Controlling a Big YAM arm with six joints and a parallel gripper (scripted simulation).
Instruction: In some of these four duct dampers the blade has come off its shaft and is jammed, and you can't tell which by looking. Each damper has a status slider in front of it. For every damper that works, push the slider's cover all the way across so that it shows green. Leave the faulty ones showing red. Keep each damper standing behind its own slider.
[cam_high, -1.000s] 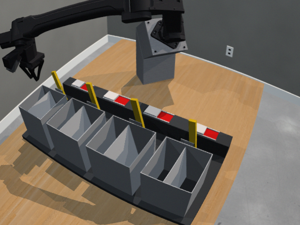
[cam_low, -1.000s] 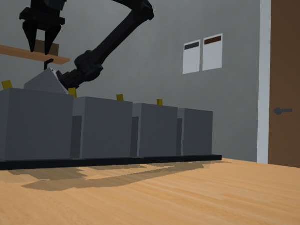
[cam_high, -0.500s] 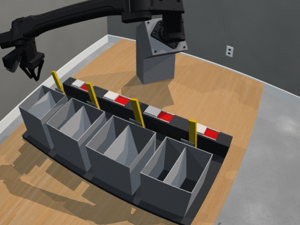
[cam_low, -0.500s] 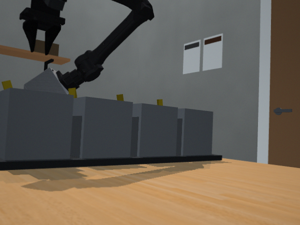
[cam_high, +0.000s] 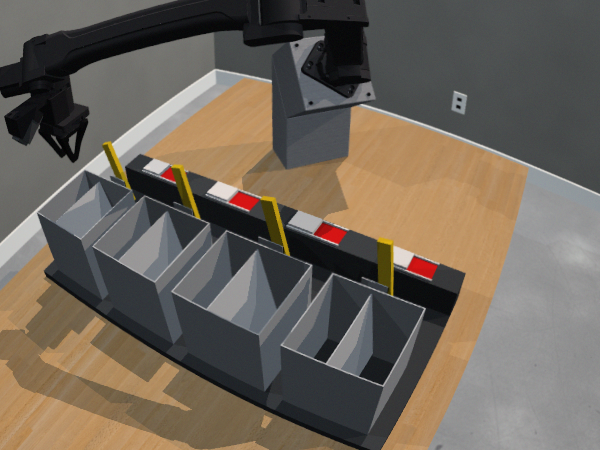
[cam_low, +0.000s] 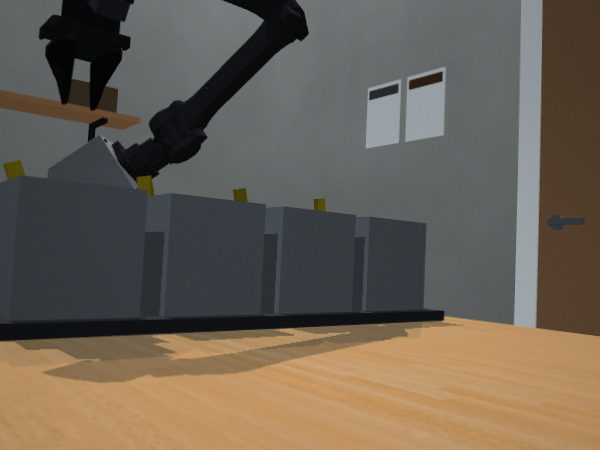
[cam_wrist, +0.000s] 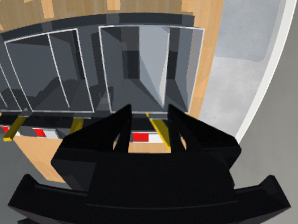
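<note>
Yellow lever (cam_high: 117, 165) (cam_low: 14, 170) (cam_wrist: 160, 132) — below claw (cam_high: 66, 145) (cam_low: 78, 106) (cam_wrist: 150, 107), apart — slider red.

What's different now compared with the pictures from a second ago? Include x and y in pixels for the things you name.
Nothing visibly changed. The hand (cam_high: 68, 157) (cam_low: 79, 106) (cam_wrist: 149, 109) hangs above the row's end with nothing between its fingers, and the four sliders all show red, as before.
</note>
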